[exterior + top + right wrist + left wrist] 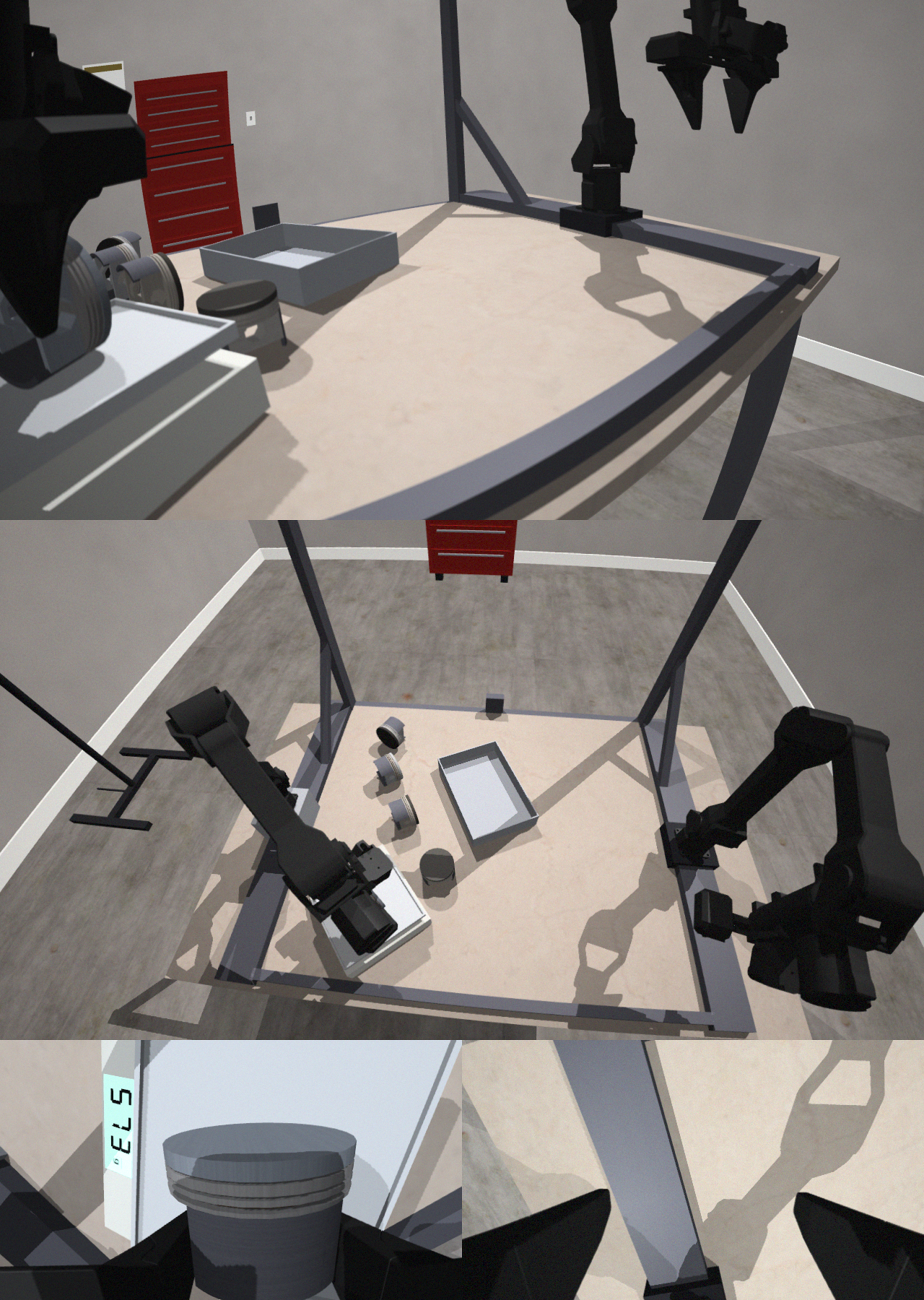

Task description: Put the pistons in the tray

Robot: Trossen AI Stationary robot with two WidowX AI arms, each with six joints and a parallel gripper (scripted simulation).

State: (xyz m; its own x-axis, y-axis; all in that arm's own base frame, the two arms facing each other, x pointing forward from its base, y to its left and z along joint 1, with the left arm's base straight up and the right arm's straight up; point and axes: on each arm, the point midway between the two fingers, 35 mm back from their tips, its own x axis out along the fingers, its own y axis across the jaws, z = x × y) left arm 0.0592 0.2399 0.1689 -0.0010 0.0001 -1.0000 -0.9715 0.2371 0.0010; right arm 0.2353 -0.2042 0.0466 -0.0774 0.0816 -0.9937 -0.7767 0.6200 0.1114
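My right gripper (255, 1213) is shut on a piston (260, 1195) (92, 303), crown tilted up, at the scale's white pan (406, 901) (154, 326) (289, 1083). Contact underneath is hidden. The display (119, 1121) is lit, its digits sideways; I cannot read them surely. A dark-crowned piston (437, 866) (239, 303) stands crown up beside the scale. Three more lie on their sides: the nearest piston (404, 812) (148, 281), a middle piston (388, 769) and a far piston (393, 731). The steel parts tray (507, 831) (349, 266) is empty. My left gripper (717, 129) (703, 1200) is open and empty, raised above the rail along the table's right side.
A frame rail (413, 991) (568, 407) runs along the near edge, with uprights at the far corners. A small dark block (494, 703) (266, 217) stands at the far edge behind the tray. A red cabinet (471, 545) (187, 161) stands beyond the table.
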